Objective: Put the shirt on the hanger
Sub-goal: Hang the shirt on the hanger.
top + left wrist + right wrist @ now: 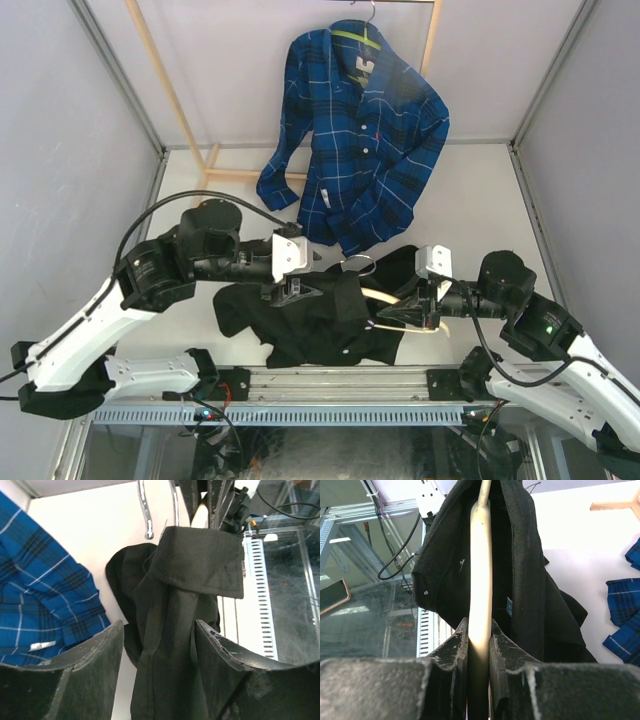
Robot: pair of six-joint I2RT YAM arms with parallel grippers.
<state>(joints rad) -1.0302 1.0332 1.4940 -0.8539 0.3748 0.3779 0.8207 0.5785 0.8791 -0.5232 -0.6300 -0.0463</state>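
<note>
I see the black shirt (310,318) bunched and wrinkled near the front edge of the table (490,210), its body spread toward the left. The cream wooden hanger (388,298) is partly inside it (one curved arm sticks out on the right side), and the dark cloth hangs down on both sides of the bar. The silver hook (145,510) comes out just beside the folded collar.

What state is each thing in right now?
shirt: bunched, draped over the hanger, not hung straight
hanger: inside the shirt, clamped by the right gripper
right gripper: shut on the hanger
left gripper: open, shirt fabric between its fingers
plaid shirt: hung up at the back on its own hanger
</note>
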